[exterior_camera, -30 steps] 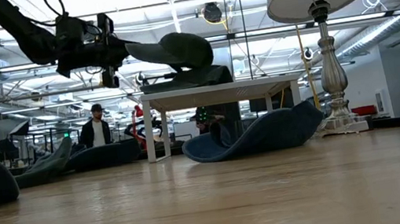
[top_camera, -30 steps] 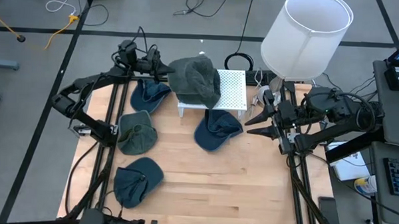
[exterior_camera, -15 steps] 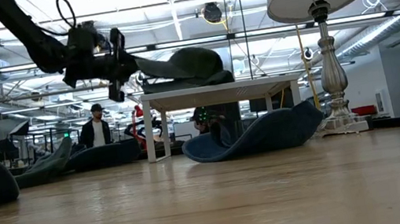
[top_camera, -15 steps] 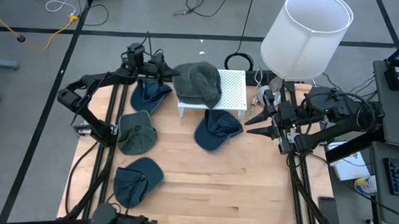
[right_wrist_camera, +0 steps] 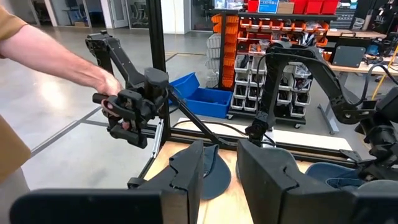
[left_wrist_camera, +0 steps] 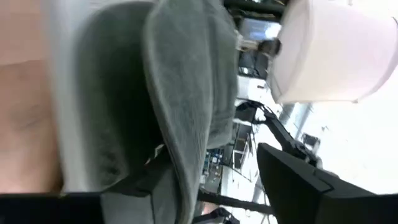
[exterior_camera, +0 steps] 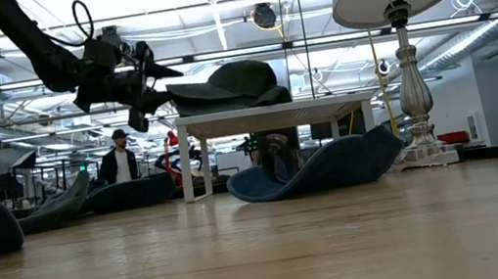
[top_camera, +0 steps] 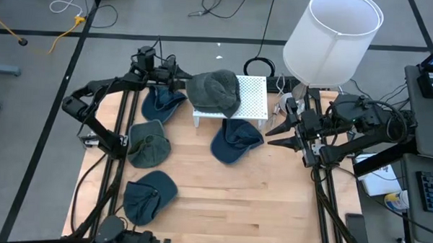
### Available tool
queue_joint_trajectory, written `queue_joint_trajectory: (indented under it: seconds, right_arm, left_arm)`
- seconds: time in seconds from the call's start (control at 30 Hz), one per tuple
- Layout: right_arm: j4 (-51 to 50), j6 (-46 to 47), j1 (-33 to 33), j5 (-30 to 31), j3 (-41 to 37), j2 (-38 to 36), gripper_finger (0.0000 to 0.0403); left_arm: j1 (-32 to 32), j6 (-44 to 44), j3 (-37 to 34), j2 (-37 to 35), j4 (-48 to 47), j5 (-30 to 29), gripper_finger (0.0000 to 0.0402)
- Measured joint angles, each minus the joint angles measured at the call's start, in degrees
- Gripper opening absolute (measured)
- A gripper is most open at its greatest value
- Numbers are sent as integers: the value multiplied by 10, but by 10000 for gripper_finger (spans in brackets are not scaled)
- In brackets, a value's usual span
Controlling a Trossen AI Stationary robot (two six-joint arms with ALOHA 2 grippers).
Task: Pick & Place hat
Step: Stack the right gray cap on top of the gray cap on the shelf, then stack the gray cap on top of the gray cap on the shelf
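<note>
While the grey hat [top_camera: 215,91] is seen lying on the white stand [top_camera: 251,96], its brim pokes out over the stand's edge toward the left gripper [top_camera: 180,80]. That gripper's jaws are spread a bit, one above the brim tip and one below, so nothing looks pinched in the low view. Whether the fingers touch the brim can't be told. Three blue hats and a green one are scattered on the table [top_camera: 221,201]: one [top_camera: 162,101] just beside the stand under the left arm, one [top_camera: 235,140] in front of the stand, two more [top_camera: 148,142] [top_camera: 148,194] nearer the front-left. The right gripper [top_camera: 277,135] is parked by the lamp [top_camera: 332,39], jaws a little apart, nothing held. A person's hand [right_wrist_camera: 112,93] is seen in the right wrist view, gripping another arm beyond the table.
</note>
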Motion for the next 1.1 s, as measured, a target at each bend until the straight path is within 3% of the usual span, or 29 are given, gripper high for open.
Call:
queue_joint_trajectory:
  seconds: [0.27,0.6,0.87,1.1]
  right_arm:
    - [0,4,0,0,0,0,91]
    - [-3,15,0,0,0,0,91]
    - [-7,14,0,0,0,1,91]
    - [-6,15,0,0,0,9,91]
  left_arm:
    - [23,118,1,-26,-154,-28,229]
    - [55,269,1,-87,-360,-107,230]
    - [26,391,1,-178,-376,-219,230]
    - [-7,472,1,-273,-380,-239,230]
